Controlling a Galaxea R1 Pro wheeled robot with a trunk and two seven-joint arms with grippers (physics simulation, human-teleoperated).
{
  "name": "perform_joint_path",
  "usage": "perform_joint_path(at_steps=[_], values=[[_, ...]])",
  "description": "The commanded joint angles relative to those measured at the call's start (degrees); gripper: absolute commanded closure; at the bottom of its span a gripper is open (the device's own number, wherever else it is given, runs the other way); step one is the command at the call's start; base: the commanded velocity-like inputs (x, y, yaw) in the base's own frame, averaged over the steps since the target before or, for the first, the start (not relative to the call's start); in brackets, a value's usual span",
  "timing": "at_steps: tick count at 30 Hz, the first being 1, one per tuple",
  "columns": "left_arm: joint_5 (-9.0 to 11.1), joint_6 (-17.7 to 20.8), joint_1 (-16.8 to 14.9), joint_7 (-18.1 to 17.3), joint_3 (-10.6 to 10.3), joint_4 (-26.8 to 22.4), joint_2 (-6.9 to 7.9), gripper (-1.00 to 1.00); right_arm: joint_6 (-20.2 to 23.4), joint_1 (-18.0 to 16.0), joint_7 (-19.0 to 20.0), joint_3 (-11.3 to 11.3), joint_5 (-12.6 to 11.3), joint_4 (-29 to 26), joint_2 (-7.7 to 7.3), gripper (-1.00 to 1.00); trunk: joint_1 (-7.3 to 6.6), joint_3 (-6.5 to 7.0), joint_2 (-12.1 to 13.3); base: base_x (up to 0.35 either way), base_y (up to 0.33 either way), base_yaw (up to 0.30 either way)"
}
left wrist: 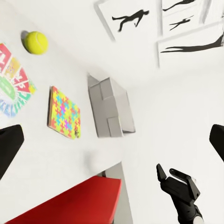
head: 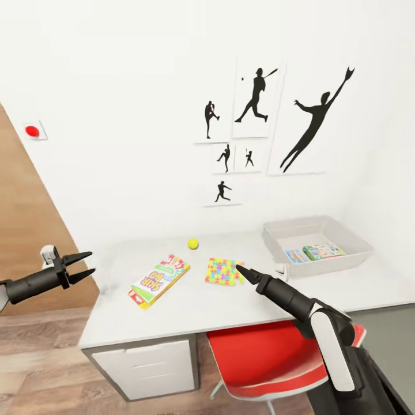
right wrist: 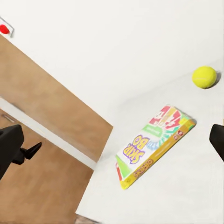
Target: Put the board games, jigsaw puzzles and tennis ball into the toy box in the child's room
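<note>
Seemingly both empty, left tool (head: pixel 86 265) parted, right tool (head: pixel 240 270) parted

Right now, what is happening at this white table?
A two-armed robot is tidying toys into the grey toy box, and neither gripper holds anything. The right gripper hovers by the jigsaw puzzle; the left gripper, open, hangs off the table's left end. A board game and the tennis ball also lie on the table. The box already holds at least two flat printed toys.
</note>
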Motion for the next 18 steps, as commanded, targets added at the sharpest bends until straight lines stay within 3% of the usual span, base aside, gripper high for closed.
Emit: perform_joint_path(at_steps=[1,13,18], values=[[0.0,0.3,-0.1,-0.1,0.0,0.0,-0.01,-1.0,0.4,0.0,0.1,-0.1,-0.2,0.0,0.01,-1.0,0.02,-0.12,-0.1,-0.098,0.266,0.282],[-0.1,0.3,-0.1,-0.1,0.0,0.0,-0.01,-1.0,0.4,0.0,0.1,-0.1,-0.2,0.0,-0.16,-1.0,0.02,-0.12,-0.1,-0.036,0.276,0.28],[-0.2,0.3,-0.1,-0.1,0.0,0.0,-0.01,-1.0,0.4,0.0,0.1,-0.1,-0.2,0.0,-0.36,-1.0,0.02,-0.12,-0.1,0.071,0.268,0.136]])
